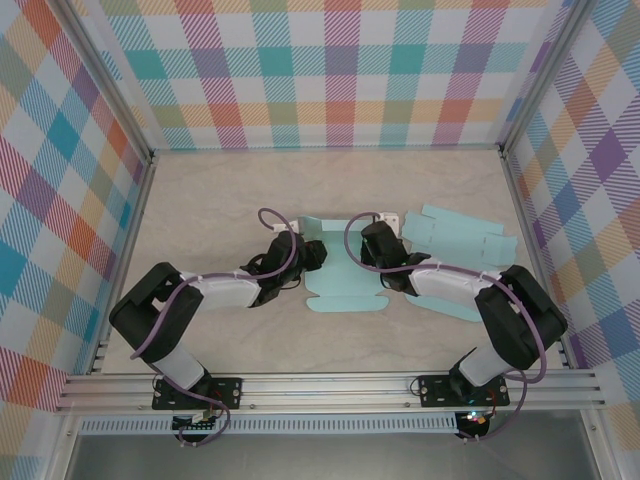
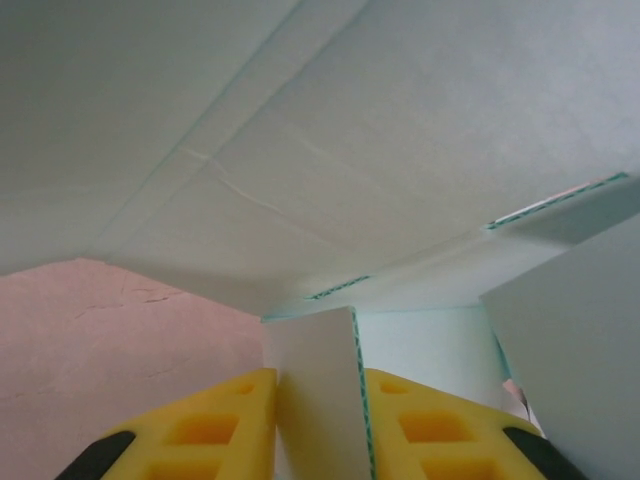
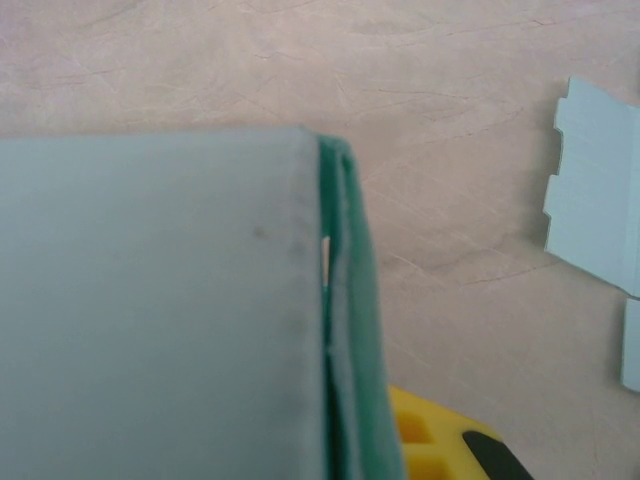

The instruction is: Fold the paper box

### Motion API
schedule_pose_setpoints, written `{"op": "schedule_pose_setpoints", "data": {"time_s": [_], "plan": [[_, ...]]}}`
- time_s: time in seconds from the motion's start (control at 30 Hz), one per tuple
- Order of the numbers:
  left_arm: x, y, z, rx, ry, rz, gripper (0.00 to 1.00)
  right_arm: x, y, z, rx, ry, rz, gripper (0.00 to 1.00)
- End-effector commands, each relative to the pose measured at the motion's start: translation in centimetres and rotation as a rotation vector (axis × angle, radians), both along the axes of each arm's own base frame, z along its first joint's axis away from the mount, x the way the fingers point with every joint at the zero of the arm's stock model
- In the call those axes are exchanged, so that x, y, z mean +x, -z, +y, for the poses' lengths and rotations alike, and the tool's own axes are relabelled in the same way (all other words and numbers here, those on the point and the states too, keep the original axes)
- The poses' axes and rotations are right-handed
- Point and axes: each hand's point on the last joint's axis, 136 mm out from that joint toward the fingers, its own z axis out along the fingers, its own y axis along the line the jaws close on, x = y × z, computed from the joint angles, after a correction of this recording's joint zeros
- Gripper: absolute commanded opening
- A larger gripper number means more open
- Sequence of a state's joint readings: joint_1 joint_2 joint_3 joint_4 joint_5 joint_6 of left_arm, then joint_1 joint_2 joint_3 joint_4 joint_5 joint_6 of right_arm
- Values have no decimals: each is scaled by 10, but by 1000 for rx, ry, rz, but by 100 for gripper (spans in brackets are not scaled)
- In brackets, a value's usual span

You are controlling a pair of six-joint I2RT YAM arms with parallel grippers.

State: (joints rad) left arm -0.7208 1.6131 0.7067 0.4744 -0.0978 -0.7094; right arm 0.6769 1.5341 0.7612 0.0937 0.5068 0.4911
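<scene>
The light teal paper box (image 1: pixel 345 285) lies half folded in the middle of the table, between both arms. My left gripper (image 1: pixel 308 254) is at its left side. In the left wrist view the two yellow fingers (image 2: pixel 215 430) stand part open around an upright flap (image 2: pixel 318 380) of the box, with larger panels (image 2: pixel 380 150) arching overhead. My right gripper (image 1: pixel 378 246) is at the box's right side. In the right wrist view a doubled-over wall (image 3: pixel 340 330) of the box stands against one yellow finger (image 3: pixel 430 445); the other finger is hidden behind the panel (image 3: pixel 150 300).
A second flat teal box blank (image 1: pixel 462 240) lies on the table to the right, and its notched edge (image 3: pixel 595 190) shows in the right wrist view. Checked walls enclose the table on three sides. Bare tabletop (image 1: pixel 200 200) stretches to the left and back.
</scene>
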Motion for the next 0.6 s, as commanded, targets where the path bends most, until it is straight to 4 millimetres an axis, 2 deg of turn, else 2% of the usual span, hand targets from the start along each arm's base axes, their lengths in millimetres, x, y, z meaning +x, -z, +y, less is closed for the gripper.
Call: {"op": "schedule_pose_setpoints", "data": {"time_s": [0.0, 0.2, 0.37, 0.47, 0.57], "plan": [[-9, -47, -20, -111, 72, -113, 21, -1, 0, 22, 45, -40, 13, 0], [-8, -49, -22, -118, 71, -111, 18, 0, 3, 26, 50, -46, 26, 0], [-7, -54, -26, -131, 86, -116, 26, -1, 5, 27, 36, -56, 33, 0], [-9, -58, -21, -118, 78, -127, 26, -1, 6, 25, 27, -53, 35, 0], [-10, -59, -7, -64, 40, -131, 28, -1, 7, 24, 16, -47, 39, 0]]}}
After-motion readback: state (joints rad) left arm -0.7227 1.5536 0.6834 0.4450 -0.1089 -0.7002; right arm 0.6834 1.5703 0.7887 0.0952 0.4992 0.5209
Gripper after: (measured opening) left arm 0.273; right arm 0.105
